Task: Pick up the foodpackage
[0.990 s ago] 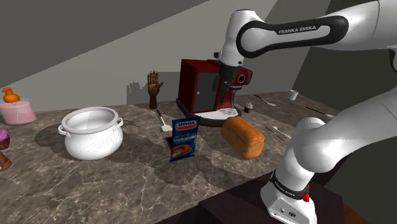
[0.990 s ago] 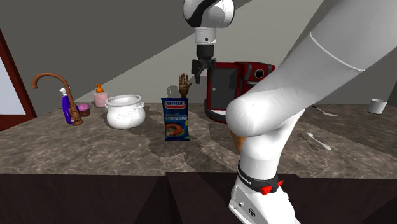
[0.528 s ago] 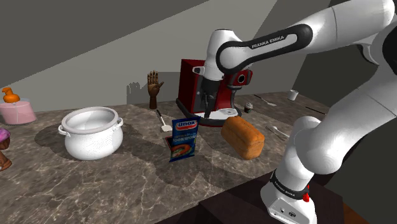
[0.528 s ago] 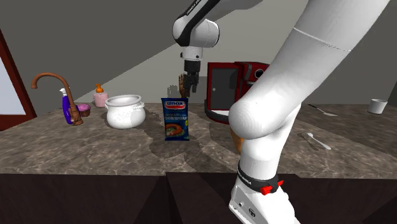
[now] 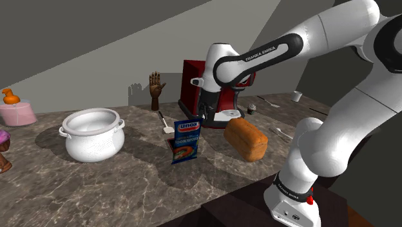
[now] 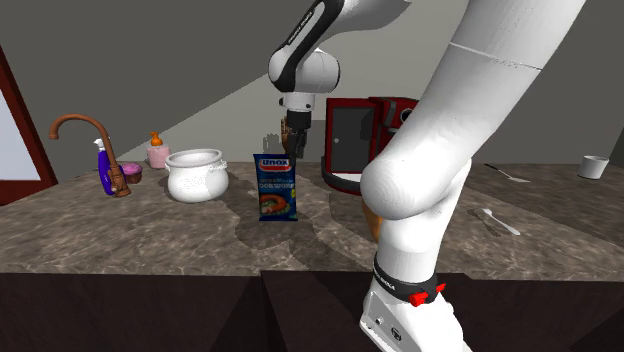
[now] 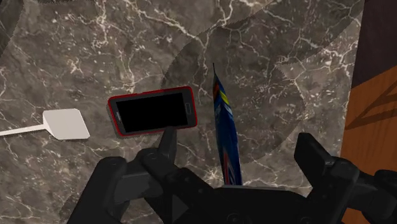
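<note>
The food package (image 5: 186, 140) is a blue pouch with a white label, standing upright on the dark marble counter (image 5: 129, 187). In the second exterior view the package (image 6: 275, 187) stands in front of the red machine's left side. My gripper (image 5: 201, 117) hangs just above and behind its top edge, also seen as the gripper (image 6: 293, 146) pointing down. From the wrist, the package (image 7: 226, 127) appears edge-on, a thin blue strip. My gripper (image 7: 239, 149) is open; the strip lies between the fingers (image 7: 168, 143) without touching them.
A white pot (image 5: 93, 134) stands to the shoulder view's left of the package, a bread loaf (image 5: 245, 138) to its right, a red machine (image 5: 209, 87) behind. A red-cased phone (image 7: 153, 112) and a white spatula (image 7: 63, 124) lie near the package. A faucet (image 6: 85, 145) stands far left.
The arm has swung towards the shoulder view's left and come down. The gripper went from in front of the red machine to just above the package. The package has not moved.
</note>
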Action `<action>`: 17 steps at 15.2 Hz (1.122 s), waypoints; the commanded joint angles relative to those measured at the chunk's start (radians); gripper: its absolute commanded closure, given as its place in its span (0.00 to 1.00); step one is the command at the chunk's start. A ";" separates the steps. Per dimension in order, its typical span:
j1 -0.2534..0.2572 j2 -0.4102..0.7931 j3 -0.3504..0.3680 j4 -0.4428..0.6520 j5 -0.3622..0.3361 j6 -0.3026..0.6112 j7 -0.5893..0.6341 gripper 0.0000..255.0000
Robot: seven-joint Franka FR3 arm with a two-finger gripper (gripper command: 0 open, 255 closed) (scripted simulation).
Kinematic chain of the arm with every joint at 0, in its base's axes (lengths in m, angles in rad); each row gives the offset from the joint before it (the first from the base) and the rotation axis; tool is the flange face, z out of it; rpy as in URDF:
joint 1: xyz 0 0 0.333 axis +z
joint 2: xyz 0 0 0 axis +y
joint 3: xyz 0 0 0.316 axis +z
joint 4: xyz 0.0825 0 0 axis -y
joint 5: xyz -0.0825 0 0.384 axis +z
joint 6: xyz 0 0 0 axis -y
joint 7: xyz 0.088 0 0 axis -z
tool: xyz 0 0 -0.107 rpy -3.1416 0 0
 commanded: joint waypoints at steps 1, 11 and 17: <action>0.002 0.016 -0.001 -0.010 0.003 0.026 -0.003 0.00; 0.003 0.018 0.000 -0.009 0.004 0.027 -0.002 1.00; -0.001 -0.020 0.004 0.030 -0.003 -0.050 0.007 1.00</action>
